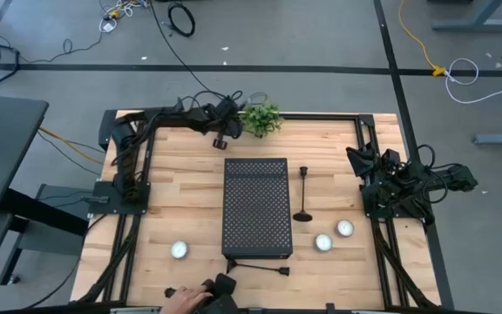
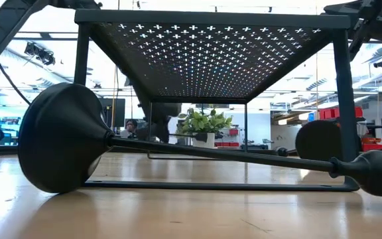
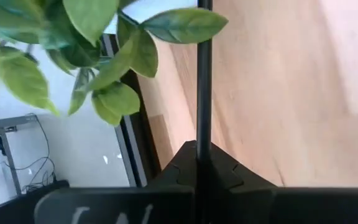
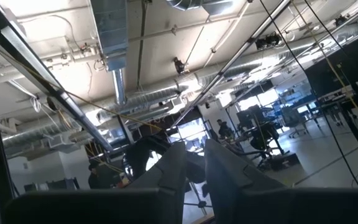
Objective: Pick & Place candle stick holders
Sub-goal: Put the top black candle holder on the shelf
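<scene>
- Your left pincer is at the far edge of the surface, beside the green plant. It is squeezed shut on a candle stick holder.
- A second holder lies just right of the black box.
- A third holder lies flat at the box's near side.
- Your right pincer waits, a little open, at the right edge.

Three black candle stick holders, three small white candles, one black perforated box, one green plant, on one wooden table.
</scene>
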Tool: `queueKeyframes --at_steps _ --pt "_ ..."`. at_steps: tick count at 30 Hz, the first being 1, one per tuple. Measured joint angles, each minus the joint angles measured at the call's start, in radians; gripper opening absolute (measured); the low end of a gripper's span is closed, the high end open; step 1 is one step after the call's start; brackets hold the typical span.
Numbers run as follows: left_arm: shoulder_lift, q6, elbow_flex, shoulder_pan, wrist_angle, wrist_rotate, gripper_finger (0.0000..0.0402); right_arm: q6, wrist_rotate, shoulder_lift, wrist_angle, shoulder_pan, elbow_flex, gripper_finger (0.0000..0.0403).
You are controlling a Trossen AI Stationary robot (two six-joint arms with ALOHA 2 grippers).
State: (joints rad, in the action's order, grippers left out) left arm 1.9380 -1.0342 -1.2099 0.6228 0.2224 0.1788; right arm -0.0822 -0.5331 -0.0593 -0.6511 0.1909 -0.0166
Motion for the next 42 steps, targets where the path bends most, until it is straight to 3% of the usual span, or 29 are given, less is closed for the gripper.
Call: queueKeyframes --at_steps 9,14,23,30,35,42 --pt "-0.145 0.081 0.0 -0.03 0.266 -0.005 0.0005 0.009 -0.002 0.0 0.002 0.0 0.0 0.0057" --pt "-0.266 0.147 0.0 -0.058 0.345 -0.061 0.0005 0.009 -0.001 0.0 0.002 0.0 0.0 0.0057" --pt "-0.519 0.431 -0.001 -0.1 0.378 -0.308 0.0005 -0.01 0.001 0.0 0.002 0.0 0.0 0.0057" --pt "-0.67 0.724 -0.001 -0.143 0.36 -0.702 0.0005 -0.053 0.01 0.0 0.018 0.0 0.0 0.0057" --pt "-0.75 0.85 0.074 -0.254 0.185 -0.738 0.0005 -0.131 0.052 0.0 0.064 0.0 0.0 0.0057" --pt "-0.881 0.935 0.424 -0.413 -0.283 -0.645 0.0005 -0.203 0.173 0.0 0.095 0.0 0.0 0.0057"
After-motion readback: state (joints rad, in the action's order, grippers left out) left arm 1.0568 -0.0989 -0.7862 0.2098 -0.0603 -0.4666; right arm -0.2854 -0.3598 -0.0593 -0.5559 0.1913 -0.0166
